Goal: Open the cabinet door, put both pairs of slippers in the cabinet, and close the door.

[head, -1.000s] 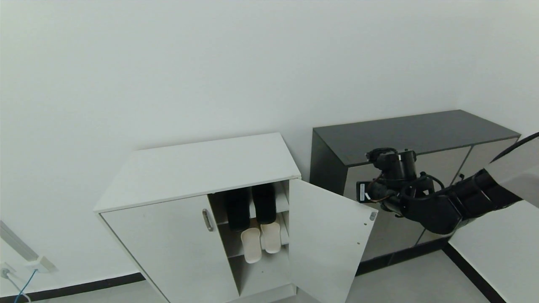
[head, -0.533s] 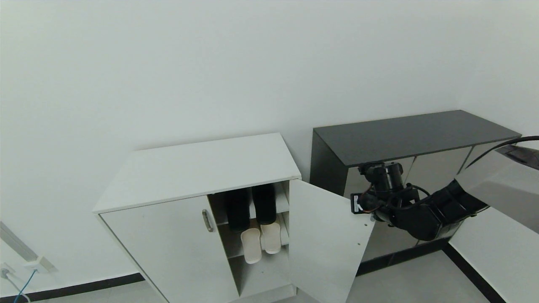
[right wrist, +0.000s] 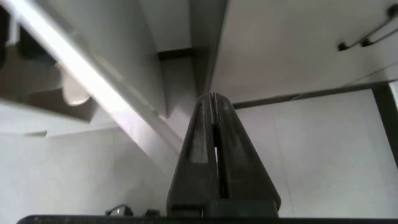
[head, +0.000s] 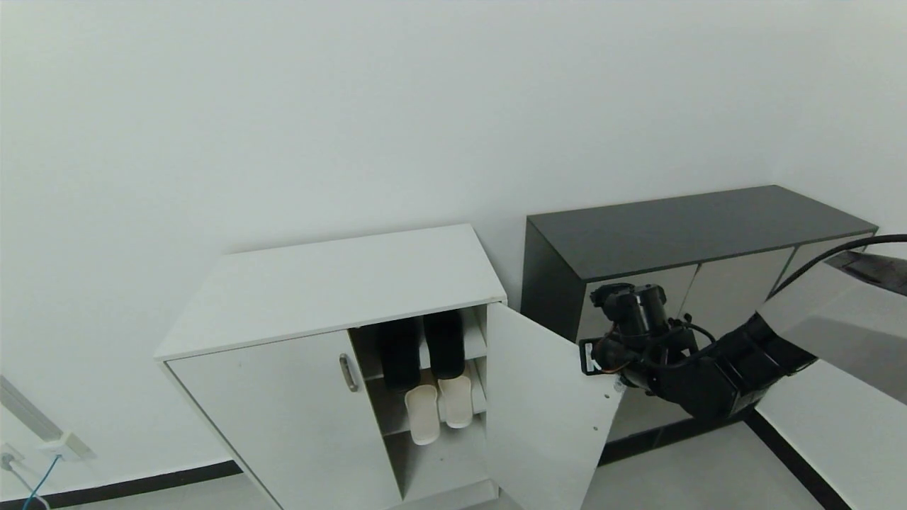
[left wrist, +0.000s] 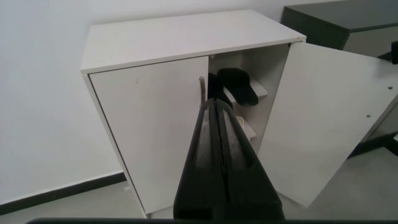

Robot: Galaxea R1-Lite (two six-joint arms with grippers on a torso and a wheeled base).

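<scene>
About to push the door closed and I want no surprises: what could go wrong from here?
The white slippers seem to overhang their shelf's front edge, so the open door may catch on them when pushed and stay ajar.
The right gripper, shut, sits behind the door's upper free corner; it might slide off the edge.
It is also close to the dark cabinet and could scrape it.
</scene>
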